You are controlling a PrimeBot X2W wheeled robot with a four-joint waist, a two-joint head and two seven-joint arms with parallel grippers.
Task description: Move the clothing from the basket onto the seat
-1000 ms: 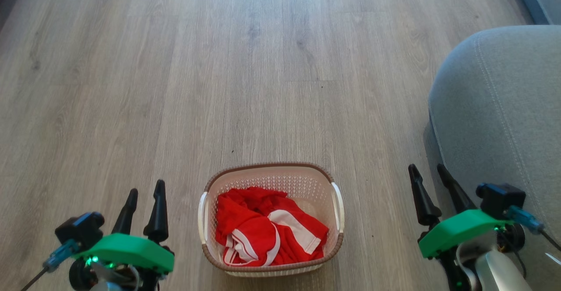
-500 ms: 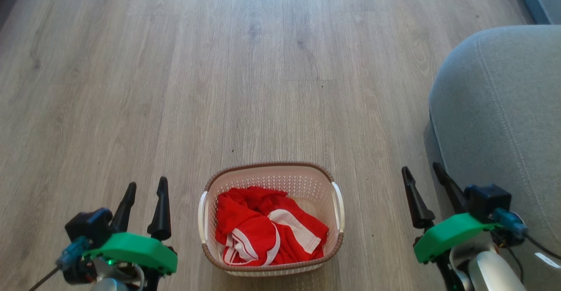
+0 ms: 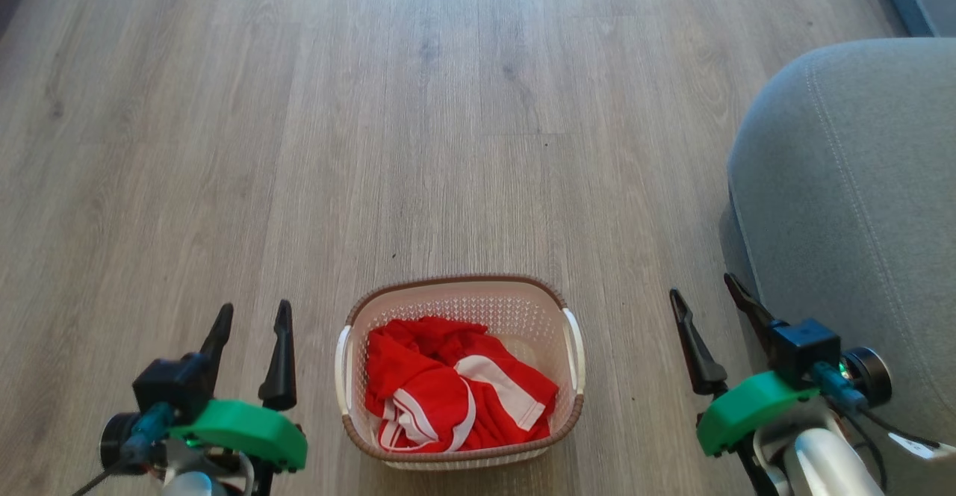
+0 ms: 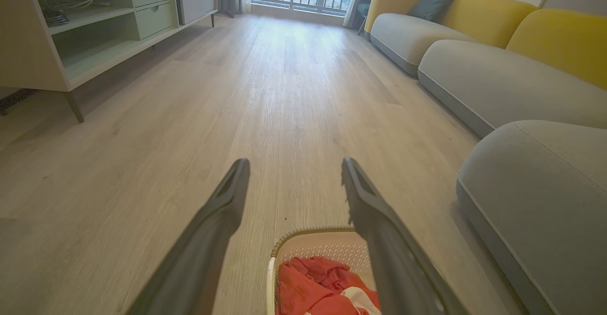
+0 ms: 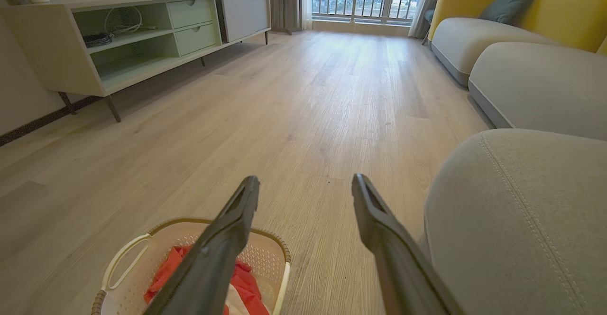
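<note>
basket [image 3: 478, 311]: upright on the floor [image 3: 418, 122], at 6 o'clock in the head view, with a white handle at its 3 and at its 9 o'clock side.
clothing [image 3: 441, 391]: red with white stripes, bunched inside the basket and heaped toward its 7 o'clock corner; the basket's wall at 12 o'clock is bare.
seat [image 3: 859, 205]: grey cushion at 3 o'clock in the head view, apart from the basket, with floor between them.
left gripper [image 3: 255, 306]: at 8 o'clock in the head view, off the basket's 9 o'clock side; jaws spread wide, pointing to 12 o'clock, holding nothing.
right gripper [image 3: 702, 287]: at 4 o'clock, between basket and seat; jaws spread wide, leaning toward 11 o'clock, holding nothing.
left wrist view: basket and clothing at 6 o'clock, partly behind a jaw; seat at 4 o'clock.
right wrist view: basket at 7 o'clock; seat at 4 o'clock.
room: cabinet [image 4: 156, 16] at 10 o'clock, sofa [image 4: 479, 18] at 2 o'clock.
</note>
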